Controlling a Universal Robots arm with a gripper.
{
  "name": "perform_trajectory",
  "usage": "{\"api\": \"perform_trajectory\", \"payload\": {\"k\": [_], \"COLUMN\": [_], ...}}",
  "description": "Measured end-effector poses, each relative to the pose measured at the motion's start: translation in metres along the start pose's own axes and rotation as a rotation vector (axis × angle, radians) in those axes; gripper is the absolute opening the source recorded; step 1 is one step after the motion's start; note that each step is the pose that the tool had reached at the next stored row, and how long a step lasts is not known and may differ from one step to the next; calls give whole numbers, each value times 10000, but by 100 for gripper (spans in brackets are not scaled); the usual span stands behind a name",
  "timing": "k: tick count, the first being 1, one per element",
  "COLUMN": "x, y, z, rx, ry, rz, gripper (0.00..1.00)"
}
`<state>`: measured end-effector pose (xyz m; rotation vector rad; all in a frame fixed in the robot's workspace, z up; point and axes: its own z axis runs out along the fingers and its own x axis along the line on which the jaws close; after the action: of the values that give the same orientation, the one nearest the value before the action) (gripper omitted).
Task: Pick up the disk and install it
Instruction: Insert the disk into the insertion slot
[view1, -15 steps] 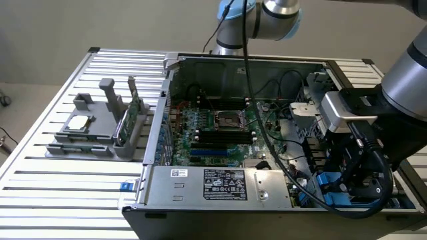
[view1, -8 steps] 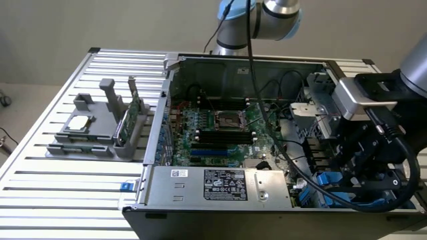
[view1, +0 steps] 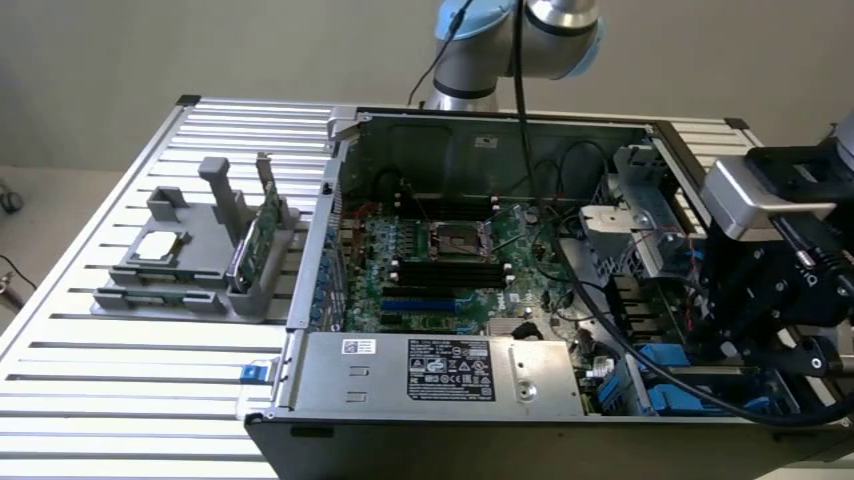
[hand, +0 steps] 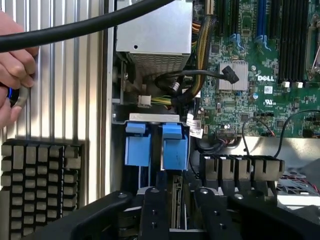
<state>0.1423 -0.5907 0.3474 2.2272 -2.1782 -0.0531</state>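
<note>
- Although it stands well apart from the jaws, at the exterior view's left, the grey fixture (view1: 174, 270) carries only a square silver chip (view1: 158, 245) and a green circuit card (view1: 251, 245). Neither is the task's thing.
- Next along, the motherboard (view1: 441, 250) lies flat in the open computer case (view1: 334, 200), near the jaws and off to one side of them.
- The labelled power supply (view1: 441, 372) sits ahead of the jaws, just past the drive bay (hand: 152, 117).
- The disk (hand: 175, 150) stands on edge in that bay, directly in line with the jaws. Its blue carrier end points ahead of them and its thin metal edge runs back between them.
- A second blue carrier (hand: 137, 147) stands just beside the disk, outside one jaw.
- The gripper (hand: 178, 186) straddles the disk with its jaws partly open. A dark sliver shows on each side of the metal edge, so they seem not yet clamped and hold nothing.
- The disk is probably dense for its size and fully stiff, so it should not sag or bend in a grip.
- Its metal faces look smooth and likely slick, while the plastic carrier may flex a little.
- It is most likely sensitive to knocks, so a drop or a hard bump against the bay would be the main worry.
- The best hold seems to be across the two broad flat faces near mid-length, squarely, clear of the neighbouring carrier.
</note>
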Motion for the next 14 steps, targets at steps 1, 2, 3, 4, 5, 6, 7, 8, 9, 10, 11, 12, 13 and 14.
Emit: {"api": "perform_trajectory", "payload": {"k": [1,2,3,4,5,6,7,8,9,10,11,12,13,14], "x": [-4,-7,-11,-15,-19,-22,-24,-25,-26,-27,-27,-28,-28,-28], "y": [-6,-12,-19,-26,-34,-41,-48,-55,-60,-64,-67,-69,-71,-71], "z": [7,18,34,52,71,89,107,124,142,160,174,178,178,178], "rx": [-1,-1,-1,-2,-2,-2,-2,-2,-3,-3,-3,-9,-29,-52], "ry": [6,17,25,32,42,47,52,59,62,66,69,73,74,73], "rz": [-6,-13,-24,-33,-46,-57,-67,-78,-85,-91,-96,-100,-101,-102], "gripper": [20,20,20,13,13,13,13,13,13,13,13,13,13,13]}}
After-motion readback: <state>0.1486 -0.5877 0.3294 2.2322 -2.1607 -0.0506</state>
